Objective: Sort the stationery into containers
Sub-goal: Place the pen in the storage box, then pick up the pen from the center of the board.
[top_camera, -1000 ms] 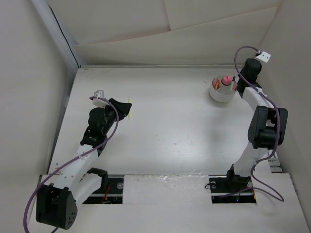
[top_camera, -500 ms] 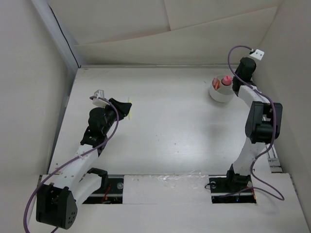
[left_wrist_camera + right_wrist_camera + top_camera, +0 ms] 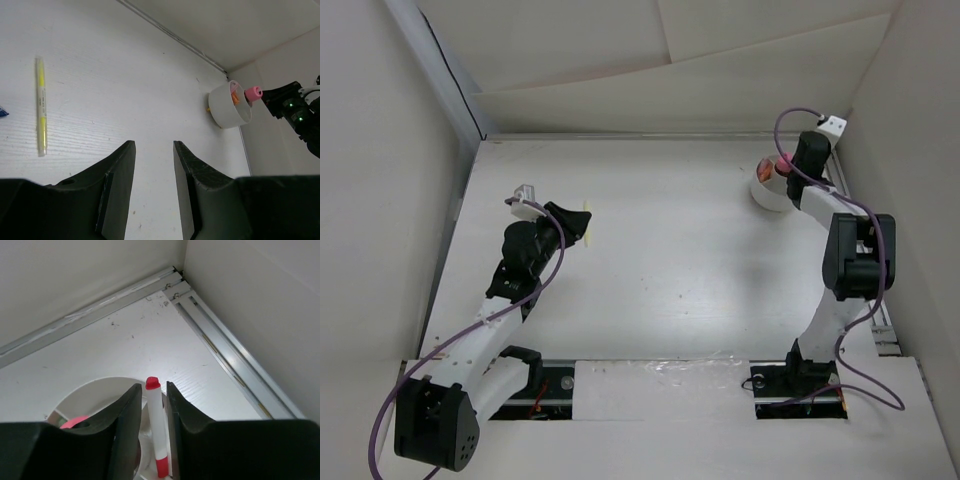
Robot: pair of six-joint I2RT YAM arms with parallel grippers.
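Note:
The white cup (image 3: 765,194) stands at the far right of the table. A pink-capped tube (image 3: 783,164) sticks up from it. My right gripper (image 3: 792,172) hangs over the cup. In the right wrist view its jaws (image 3: 153,385) flank a white pen with red ends (image 3: 159,430) that stands in the cup (image 3: 85,395), with thin gaps on both sides. My left gripper (image 3: 154,144) is open and empty, low over the table. A yellow pen (image 3: 41,107) lies flat ahead of it to the left. The cup (image 3: 227,107), pink cap (image 3: 253,92) and an orange piece (image 3: 234,97) show far off.
A metal rail (image 3: 225,355) runs along the right wall close behind the cup. White walls close the table at the back and both sides. A small blue thing (image 3: 1,111) shows at the left edge of the left wrist view.
The right gripper has shifted left over the cup, and its jaws have eased apart around the white pen. The left arm has not moved.

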